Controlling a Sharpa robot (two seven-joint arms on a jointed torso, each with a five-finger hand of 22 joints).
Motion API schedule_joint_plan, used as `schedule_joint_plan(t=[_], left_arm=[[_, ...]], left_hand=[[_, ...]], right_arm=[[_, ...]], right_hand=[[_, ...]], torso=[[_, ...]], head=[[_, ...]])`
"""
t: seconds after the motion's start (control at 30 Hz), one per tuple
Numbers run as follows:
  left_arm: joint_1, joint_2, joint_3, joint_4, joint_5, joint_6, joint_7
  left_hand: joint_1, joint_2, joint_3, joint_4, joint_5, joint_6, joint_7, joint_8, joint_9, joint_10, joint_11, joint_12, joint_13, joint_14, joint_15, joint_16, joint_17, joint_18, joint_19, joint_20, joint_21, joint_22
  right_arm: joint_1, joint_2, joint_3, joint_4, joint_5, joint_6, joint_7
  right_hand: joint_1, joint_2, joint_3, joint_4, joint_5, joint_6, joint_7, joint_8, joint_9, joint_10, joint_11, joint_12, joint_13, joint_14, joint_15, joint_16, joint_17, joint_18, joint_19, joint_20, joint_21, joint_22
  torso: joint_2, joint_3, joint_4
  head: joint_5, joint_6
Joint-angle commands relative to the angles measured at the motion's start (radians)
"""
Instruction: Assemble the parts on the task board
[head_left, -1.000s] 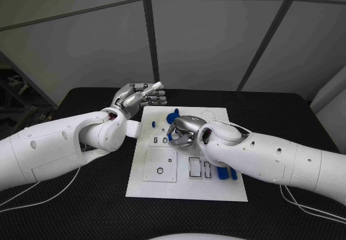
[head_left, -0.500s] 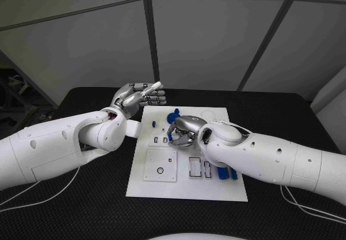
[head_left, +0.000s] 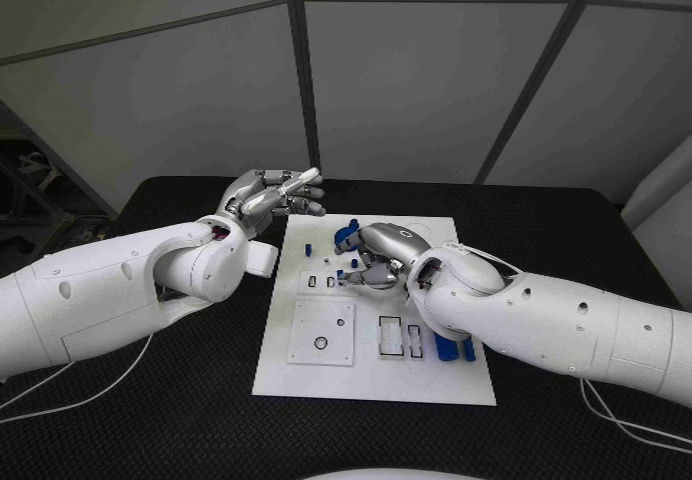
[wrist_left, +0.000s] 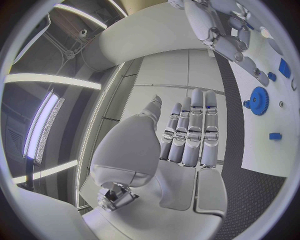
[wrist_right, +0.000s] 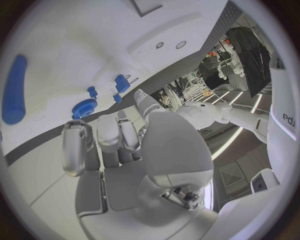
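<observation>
Hovering off the task board's (head_left: 375, 385) far-left corner, your left hand (head_left: 271, 194) has fingers half-curled, holding nothing. The blue gear (head_left: 346, 236) sits far-centre. Your right hand (head_left: 379, 258) is curled over the board; can't tell its grasp.

Black table (head_left: 188, 400), finely textured surface, carrying one white task board (head_left: 372, 375) laid flat at its middle, long side running away from the robot. White cables (head_left: 72, 398) trail across the table at the near left, and more white cable (head_left: 613, 415) lies at the near right. Board sits well inside the table edges, dark surface showing on all sides.
</observation>
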Motion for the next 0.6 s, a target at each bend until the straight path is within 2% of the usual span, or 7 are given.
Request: schedule_joint_plan(t=[0.03,0.13,0.23,0.37,0.43,0.5,0.6], left_arm=[[0.002,-0.005,0.001,-0.015,-0.134,0.046,-0.09],[0.003,-0.007,0.001,-0.034,-0.194,0.072,-0.132],[0.008,-0.007,0.002,-0.059,-0.237,0.107,-0.185],[0.032,-0.002,0.002,-0.097,-0.337,0.188,-0.293],[0.047,0.003,0.002,-0.112,-0.4,0.242,-0.36],[0.062,0.009,0.002,-0.123,-0.463,0.288,-0.435],[0.089,0.022,0.002,-0.139,-0.552,0.363,-0.566]], left_hand=[[-0.011,-0.001,-0.015,0.001,0.0,0.033,-0.016,0.012,0.004,0.061,-0.024,0.024,0.013,0.074,-0.027,0.073,0.05,-0.013,0.06,-0.026,0.045,0.022],[-0.011,0.02,-0.02,0.011,0.003,0.056,-0.044,0.017,0.009,0.126,-0.051,0.07,0.046,0.134,-0.057,0.212,0.152,-0.017,0.139,-0.065,0.125,0.067],[-0.002,0.029,-0.026,0.008,-0.008,0.059,-0.049,0.023,0.017,0.116,-0.069,0.142,0.119,0.153,-0.07,0.701,0.647,-0.025,0.2,-0.093,0.255,0.149],[-0.023,-0.002,-0.059,0.009,-0.002,0.062,-0.055,0.038,0.03,0.123,-0.07,0.237,0.201,0.21,-0.082,1.058,1.044,-0.08,0.305,-0.104,0.611,0.595],[-0.049,-0.009,-0.083,0.018,-0.001,0.072,-0.072,0.061,0.049,0.12,-0.079,0.34,0.287,0.238,-0.095,1.17,1.174,-0.106,0.358,-0.113,0.785,0.815],[-0.076,-0.007,-0.103,0.032,-0.003,0.074,-0.078,0.084,0.071,0.124,-0.089,0.543,0.485,0.256,-0.1,1.221,1.239,-0.127,0.39,-0.119,0.907,0.98],[-0.145,0.022,-0.135,0.087,0.0,0.054,-0.084,0.116,0.11,0.106,-0.093,0.785,0.733,0.275,-0.107,1.263,1.294,-0.142,0.419,-0.128,0.995,1.1]], right_arm=[[0.006,-0.037,0.001,0.037,0.107,-0.087,0.158],[0.014,-0.089,0.003,0.081,0.16,-0.022,0.207],[0.026,-0.141,0.012,0.115,0.203,0.056,0.225],[0.042,-0.221,0.028,0.156,0.295,0.142,0.227],[0.046,-0.257,0.041,0.169,0.351,0.162,0.226],[0.049,-0.291,0.053,0.179,0.408,0.167,0.225],[0.054,-0.33,0.078,0.174,0.492,0.162,0.229]], right_hand=[[0.011,0.001,-0.006,-0.006,0.01,-0.005,-0.003,0.002,0.001,-0.004,-0.007,0.001,0.0,0.004,0.003,0.004,-0.002,0.011,-0.011,-0.001,-0.008,0.058],[0.044,0.011,0.005,-0.025,0.061,0.032,-0.008,0.025,0.012,-0.011,-0.013,-0.005,-0.006,0.003,-0.002,0.004,-0.002,0.013,-0.018,-0.005,-0.014,0.049],[0.068,0.014,0.014,-0.042,0.086,0.077,-0.007,0.051,0.022,-0.021,-0.013,-0.016,-0.016,0.003,-0.003,0.003,-0.003,0.017,-0.031,-0.008,-0.024,0.032],[0.057,0.014,0.006,-0.037,0.066,0.107,-0.008,0.069,0.029,-0.023,-0.013,-0.021,-0.022,0.003,-0.003,0.004,-0.003,0.019,-0.039,-0.008,-0.031,0.022],[0.05,0.018,0.003,-0.032,0.059,0.114,-0.009,0.074,0.03,-0.022,-0.014,-0.022,-0.023,0.003,-0.004,0.003,-0.004,0.019,-0.039,-0.008,-0.032,0.023],[0.045,0.021,0.0,-0.027,0.058,0.121,-0.011,0.079,0.032,-0.024,-0.015,-0.024,-0.026,0.002,-0.004,0.003,-0.005,0.02,-0.044,-0.009,-0.036,0.016],[0.041,0.025,-0.001,-0.024,0.059,0.124,-0.012,0.082,0.033,-0.033,-0.016,-0.034,-0.037,0.002,-0.005,0.002,-0.006,0.026,-0.061,-0.009,-0.049,-0.006]], torso=[[-0.002,-0.0015,0.0005],[-0.003,-0.0009,0.0024],[-0.005,-0.0008,0.0038],[-0.011,-0.0022,0.0033],[-0.016,-0.0025,0.004],[-0.019,-0.0022,0.0042],[-0.025,0.0,0.0054]], head=[[-0.003,0.004],[-0.009,0.007],[-0.011,0.012],[-0.011,0.006],[-0.011,0.002],[-0.009,0.001],[-0.007,-0.002]])
